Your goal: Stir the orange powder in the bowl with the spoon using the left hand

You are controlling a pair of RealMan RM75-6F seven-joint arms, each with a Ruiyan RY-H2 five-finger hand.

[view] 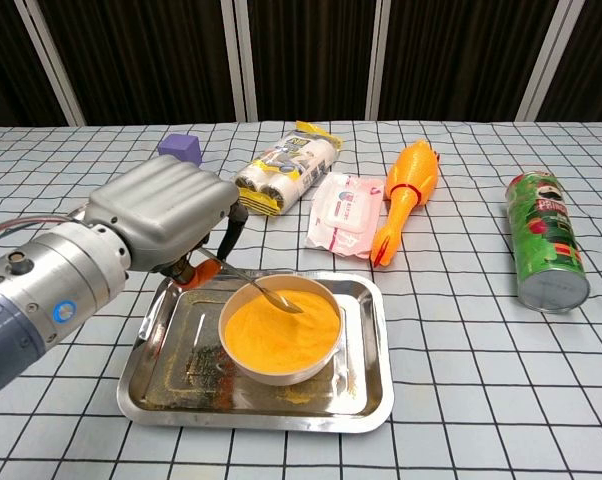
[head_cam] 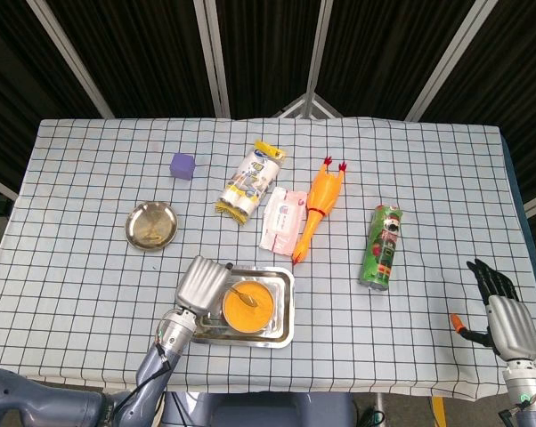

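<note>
The orange powder point(view: 279, 322) fills a white bowl point(view: 281, 370), which sits inside a steel tray point(view: 366, 390) just right of the left hand point(view: 161, 213); the tray looks placed to catch spill, and orange dust already lies on its floor. The spoon point(view: 266, 296) slants down from the hand's underside to the middle of the powder, its tip at the surface. I judge the slant suits stirring: the handle clears the rim while the tip stays in the powder. The left hand hangs over the tray's left edge, knuckles up, fingers curled around the spoon's handle; the exact contact is hidden beneath the palm, but the handle comes straight out of it, so it holds the spoon. The stir seems under way, with the powder heaped unevenly

The right hand point(head_cam: 499, 318) rests well apart at the table's far right edge, fingers spread and holding nothing

Beyond the left hand sit a small metal dish point(head_cam: 150, 225) and a purple cube point(head_cam: 182, 165). Behind the bowl lies a yellow roll pack point(view: 286, 168), and further right a wipes packet point(view: 346, 213), a rubber chicken point(view: 406, 195) and a green crisp can point(view: 543, 240) on its side
</note>
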